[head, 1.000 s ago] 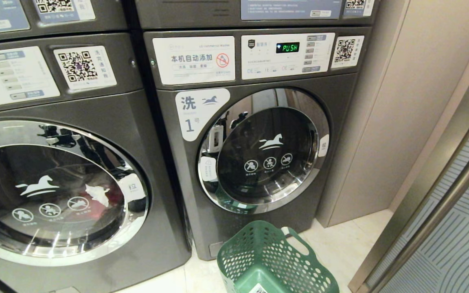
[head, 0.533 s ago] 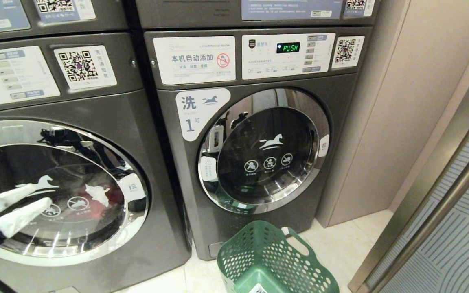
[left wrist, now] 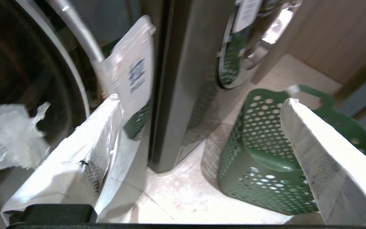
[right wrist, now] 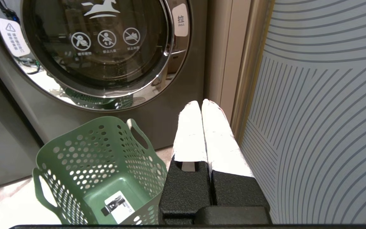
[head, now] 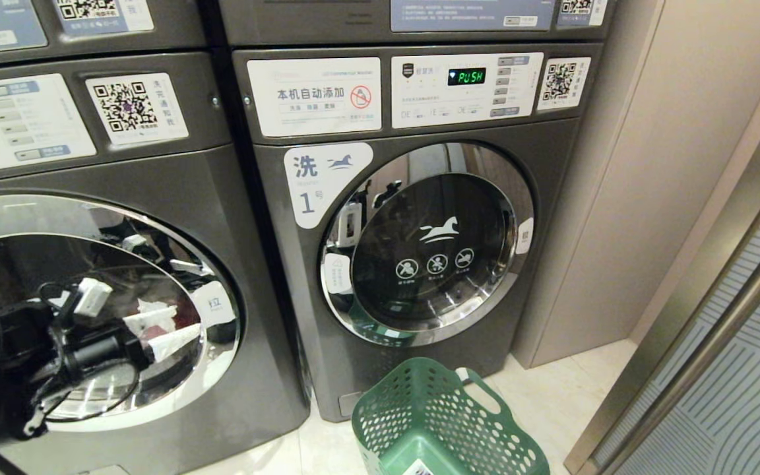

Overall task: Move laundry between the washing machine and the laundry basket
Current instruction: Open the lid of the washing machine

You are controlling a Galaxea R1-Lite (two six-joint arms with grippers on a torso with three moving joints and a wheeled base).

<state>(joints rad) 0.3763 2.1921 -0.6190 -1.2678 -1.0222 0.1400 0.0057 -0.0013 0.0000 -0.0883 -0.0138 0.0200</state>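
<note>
Two grey front-loading washing machines stand side by side, both doors shut: the left door [head: 90,264] and the right door [head: 426,244] marked 1. The green perforated laundry basket [head: 439,422] [left wrist: 265,159] [right wrist: 100,171] sits on the floor before the right machine, holding only a label. My left gripper [head: 179,330] [left wrist: 202,99] is open and holds nothing, in front of the left door near its right rim and white pull tag [left wrist: 132,73]. Something white and crumpled [left wrist: 11,140] shows at that door's glass. My right gripper [right wrist: 202,101] is shut and empty, low to the right of the basket.
A beige wall panel [head: 650,198] stands right of the machines, and a striped sliding door [right wrist: 322,127] with a metal frame lies close beside my right gripper. Pale tiled floor [left wrist: 176,194] lies between the machines and the basket.
My left arm has moved down and swung right across the left machine's door, fingers staying apart. The machines and the basket have not moved.
</note>
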